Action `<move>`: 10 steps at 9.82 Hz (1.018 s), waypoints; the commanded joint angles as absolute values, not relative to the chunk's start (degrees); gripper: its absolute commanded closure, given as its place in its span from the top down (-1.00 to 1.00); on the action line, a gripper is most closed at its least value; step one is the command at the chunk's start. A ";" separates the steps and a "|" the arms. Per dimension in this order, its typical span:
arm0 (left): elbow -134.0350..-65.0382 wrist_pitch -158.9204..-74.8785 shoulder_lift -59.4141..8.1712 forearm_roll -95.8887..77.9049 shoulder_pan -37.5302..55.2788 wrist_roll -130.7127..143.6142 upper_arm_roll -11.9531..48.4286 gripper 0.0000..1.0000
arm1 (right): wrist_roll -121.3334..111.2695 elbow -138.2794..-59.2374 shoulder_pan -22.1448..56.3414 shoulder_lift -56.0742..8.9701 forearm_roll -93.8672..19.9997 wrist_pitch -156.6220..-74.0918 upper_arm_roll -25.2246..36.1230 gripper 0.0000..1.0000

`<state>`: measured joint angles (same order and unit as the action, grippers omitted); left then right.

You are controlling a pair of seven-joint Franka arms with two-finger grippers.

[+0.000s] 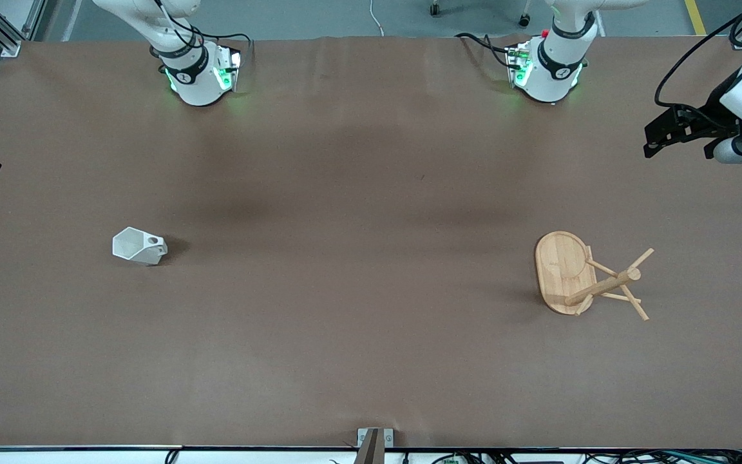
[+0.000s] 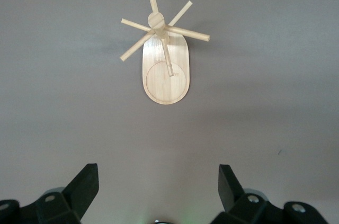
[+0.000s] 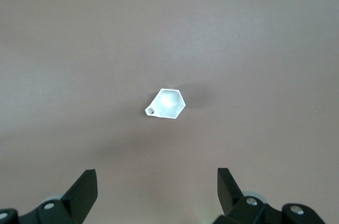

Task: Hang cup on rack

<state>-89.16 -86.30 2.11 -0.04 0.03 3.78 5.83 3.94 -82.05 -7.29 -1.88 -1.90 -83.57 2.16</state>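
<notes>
The cup [image 1: 139, 246] stands upright in the middle-left of the front view, toward the right arm's end of the table [image 1: 358, 322], mouth open and nothing inside it. Its tab handle with the round hole points toward the middle of the table. In the right wrist view the cup [image 3: 168, 104] sits at frame centre, alone on brown cloth.

The rack [image 1: 587, 276] stands in the middle-right of the front view, toward the left arm's end, well apart from the cup. Its oval base carries a post with thin pegs fanning out, all bare. In the left wrist view the rack [image 2: 162, 54] shows in the upper centre.

Wide bare brown cloth lies between the two things and around each; both sit well in from the table's edges.

The right gripper [image 3: 157, 189] hangs high over the cup, fingers spread wide and holding nothing; only a dark corner of it shows at the front view's left edge. The left gripper [image 2: 158, 187] hangs high over the table near the rack, likewise spread and released, at the upper right edge of the front view.

No readable writing shows.
</notes>
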 commanded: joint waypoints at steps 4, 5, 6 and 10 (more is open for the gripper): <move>-87.01 -85.52 -0.88 0.09 0.18 3.78 5.89 1.00 | 3.78 -84.36 -8.00 -1.41 -0.62 -83.85 1.58 1.00; -87.10 -85.52 -0.88 0.09 0.09 3.78 5.89 1.00 | 3.78 -88.99 -7.82 -1.49 0.78 -87.33 1.50 1.00; -87.10 -85.52 -0.88 0.09 0.00 3.69 5.89 1.00 | 2.21 -95.21 -7.91 -1.58 0.79 -93.63 1.49 1.00; -87.10 -85.52 -0.88 0.09 0.17 3.78 5.98 1.00 | -1.49 -119.48 -8.70 -6.04 0.79 -124.64 1.49 1.00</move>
<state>-87.02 -86.30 0.24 -0.04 0.05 3.78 5.85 0.04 -112.53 -7.65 -5.95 0.10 -117.46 2.18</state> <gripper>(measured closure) 0.000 0.000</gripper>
